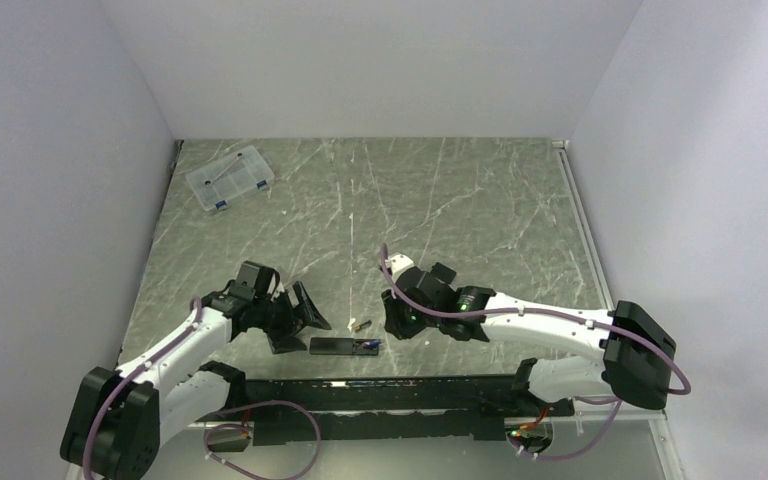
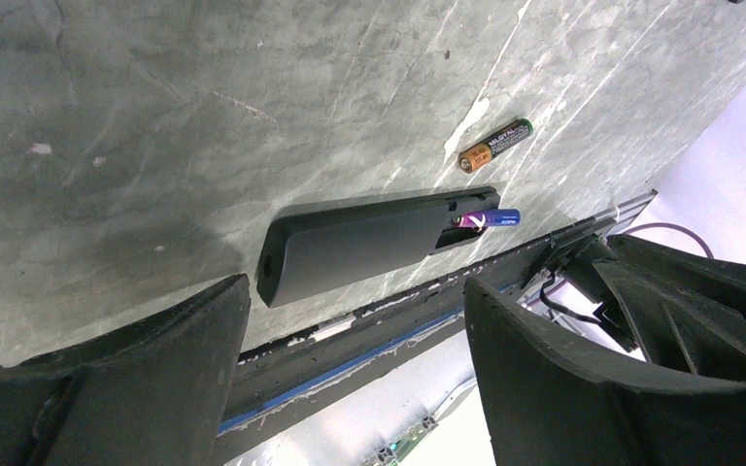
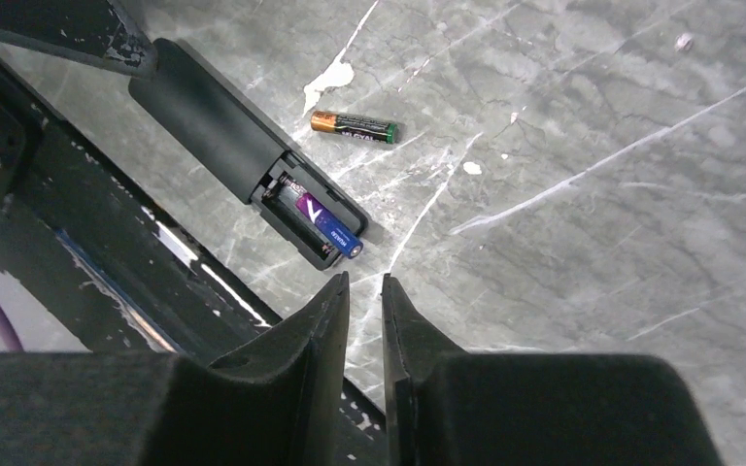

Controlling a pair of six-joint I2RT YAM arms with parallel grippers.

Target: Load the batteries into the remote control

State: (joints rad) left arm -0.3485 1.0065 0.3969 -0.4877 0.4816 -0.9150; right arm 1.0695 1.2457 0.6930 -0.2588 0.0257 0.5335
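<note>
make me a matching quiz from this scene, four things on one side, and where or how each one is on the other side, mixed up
1. blue-banded battery
2. copper-ended battery
3. clear compartment box
4. left gripper

A. far left of the table
B. jaws wide apart, holding nothing
C. lying loose on the table beside the remote control
D. lying in the remote's open compartment

Pairs: 1-D, 2-C, 3-A, 4-B

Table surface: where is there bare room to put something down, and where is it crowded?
Free: the wide marble stretch of the table between the clear compartment box at the far left and the right wall. Crowded: the near edge, where the remote control and the loose battery lie between the left gripper and right gripper.
</note>
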